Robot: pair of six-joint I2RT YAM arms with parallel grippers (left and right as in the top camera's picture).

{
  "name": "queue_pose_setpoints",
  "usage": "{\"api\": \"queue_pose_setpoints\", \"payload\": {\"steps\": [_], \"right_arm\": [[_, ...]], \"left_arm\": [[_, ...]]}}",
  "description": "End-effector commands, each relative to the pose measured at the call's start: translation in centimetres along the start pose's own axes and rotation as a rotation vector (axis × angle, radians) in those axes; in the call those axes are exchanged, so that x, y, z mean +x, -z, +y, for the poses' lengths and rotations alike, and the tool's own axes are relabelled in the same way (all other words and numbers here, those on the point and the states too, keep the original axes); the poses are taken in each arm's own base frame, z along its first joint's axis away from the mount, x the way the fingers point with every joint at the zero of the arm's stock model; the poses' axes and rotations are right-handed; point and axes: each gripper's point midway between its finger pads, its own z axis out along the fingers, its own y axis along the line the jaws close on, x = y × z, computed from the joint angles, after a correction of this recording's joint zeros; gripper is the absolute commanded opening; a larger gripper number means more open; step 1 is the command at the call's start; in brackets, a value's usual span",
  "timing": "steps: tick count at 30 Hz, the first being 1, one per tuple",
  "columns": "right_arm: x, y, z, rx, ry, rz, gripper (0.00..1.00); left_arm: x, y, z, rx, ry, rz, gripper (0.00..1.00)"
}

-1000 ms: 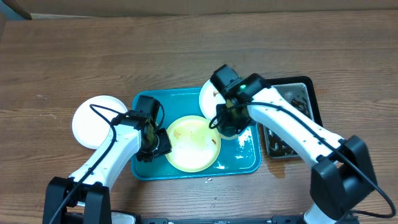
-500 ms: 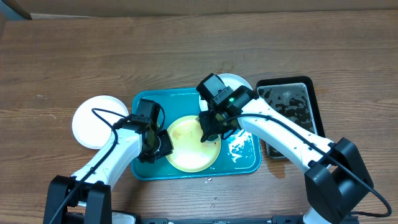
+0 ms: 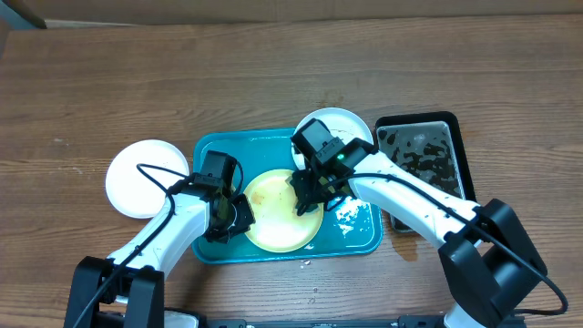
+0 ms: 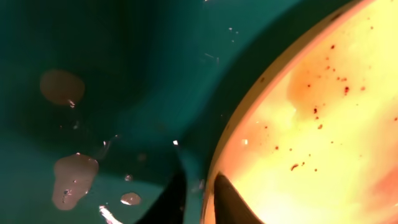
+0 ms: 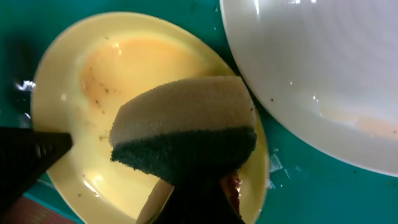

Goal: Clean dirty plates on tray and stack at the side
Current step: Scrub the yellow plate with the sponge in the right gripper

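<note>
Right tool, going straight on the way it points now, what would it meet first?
The sponge held in the right tool would likely press onto the pale yellow plate right under it. The gap between them is hard to judge.

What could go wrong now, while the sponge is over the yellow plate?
1. The left gripper pinches only the rim of the yellow plate; hard scrubbing may pull it free.
2. The white plate lies close beside the sponge; a wide stroke may knock it.
3. The tray is wet, so the plate may slide.
</note>
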Motion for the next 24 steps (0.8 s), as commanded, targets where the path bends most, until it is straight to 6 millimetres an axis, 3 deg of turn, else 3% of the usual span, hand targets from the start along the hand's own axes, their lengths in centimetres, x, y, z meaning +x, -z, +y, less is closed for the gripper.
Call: {"api": "queue_pose_setpoints", "payload": {"steps": [1,13,15,24], "right_arm": [[0.4,-0.1,0.2,-0.016,0.003,-0.001,0.04],[2.3,-2.4,2.3,-0.085,0.070,-0.002,0.04],[2.4,-2.7,1.5,-0.052,0.051,-0.014,0.04],[2.0,-2.9,-6.0,0.247,-0.272,-0.111,0.04]], "left_arm": [[1.1,-0.8,0.9,-0.026,0.006,0.029,0.04],[1.4,-0.7,1.2,-0.038,0.009,0.042,0.04],[1.7,-0.7,1.4,-0.049,0.011,0.054,0.04],[2.5,-0.5,3.0,-0.128,0.031,0.074,0.04]]}}
